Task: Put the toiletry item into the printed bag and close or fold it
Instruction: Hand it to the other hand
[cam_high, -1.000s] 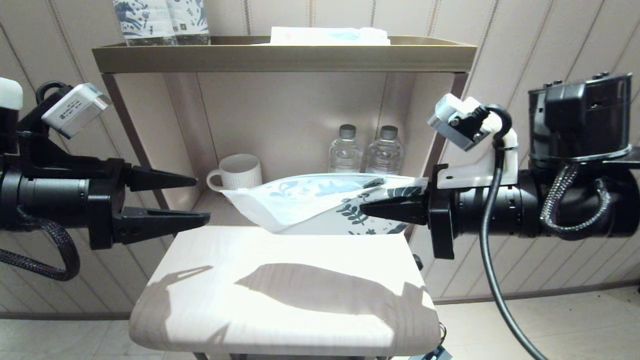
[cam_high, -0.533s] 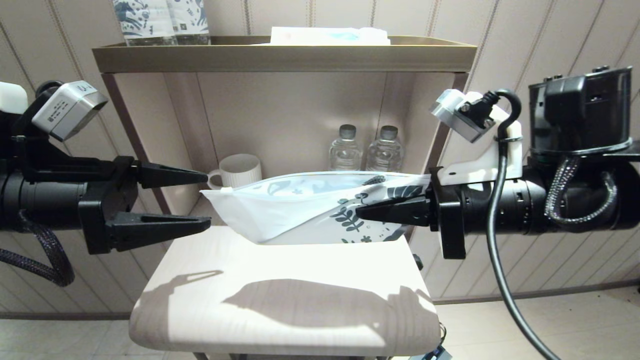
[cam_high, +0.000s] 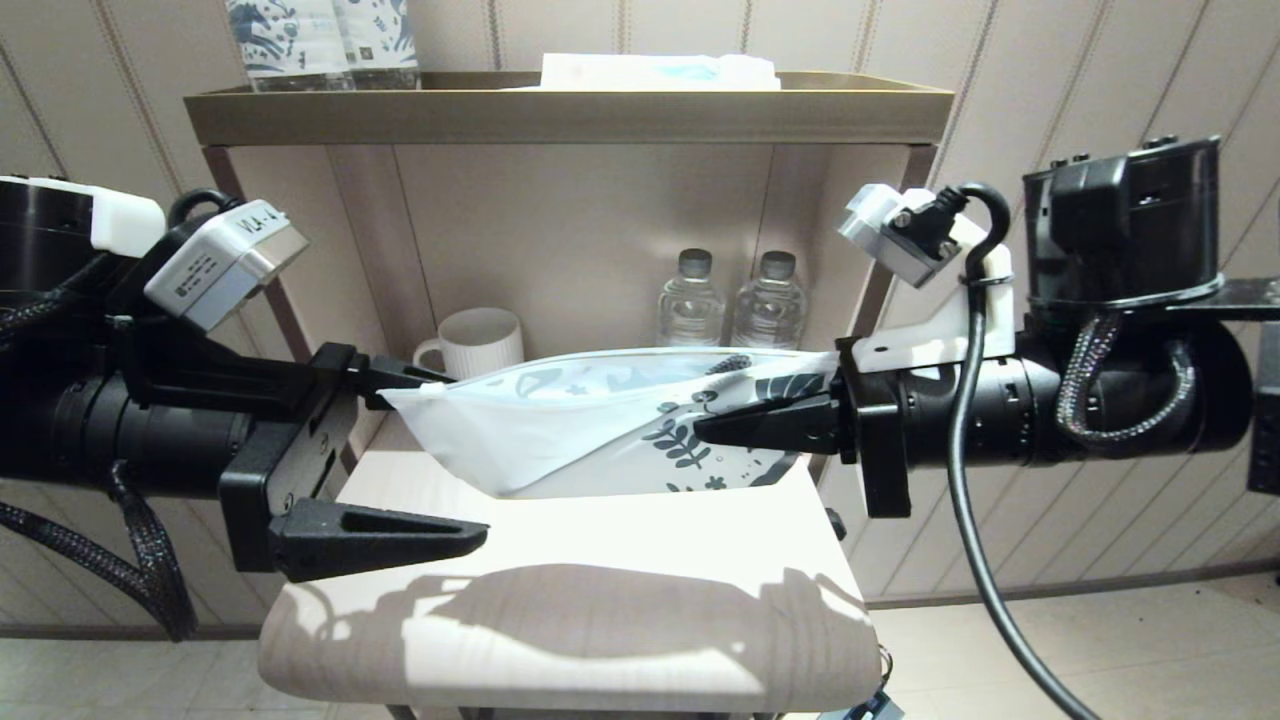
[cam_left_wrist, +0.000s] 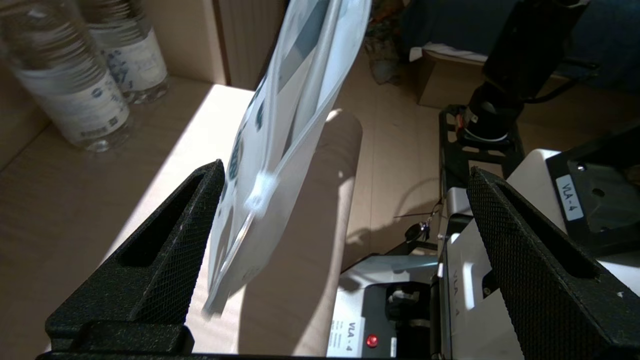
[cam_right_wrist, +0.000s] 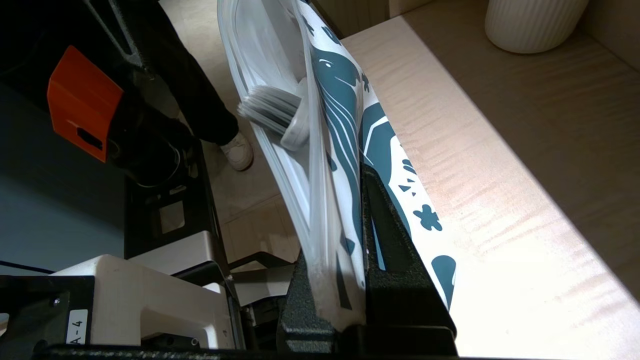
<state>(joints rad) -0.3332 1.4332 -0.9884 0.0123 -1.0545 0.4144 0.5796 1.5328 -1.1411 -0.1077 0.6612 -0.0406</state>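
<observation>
The printed bag (cam_high: 560, 420) hangs roughly level in the air above the table, its leaf-printed end pinched in my right gripper (cam_high: 700, 432), which is shut on it. The right wrist view shows the pouch (cam_right_wrist: 345, 115) clamped between the jaws. The toothbrush (cam_right_wrist: 272, 107) is inside it, bristle head up near the zip; its pale bristles (cam_high: 735, 364) show through the plastic. My left gripper (cam_high: 465, 455) is open around the bag's plain white end. The upper finger sits beside the white zip slider (cam_left_wrist: 260, 187), and the lower finger hangs well below the bag.
The pale wooden table (cam_high: 600, 620) lies under the bag. Behind it an open shelf holds a white mug (cam_high: 478, 343) and two water bottles (cam_high: 730, 300). On the shelf top stand blue-patterned packs (cam_high: 320, 40) and a flat white packet (cam_high: 660, 72).
My left gripper has moved right and now straddles the bag's plain end, staying open. The right gripper has shifted the bag slightly left.
</observation>
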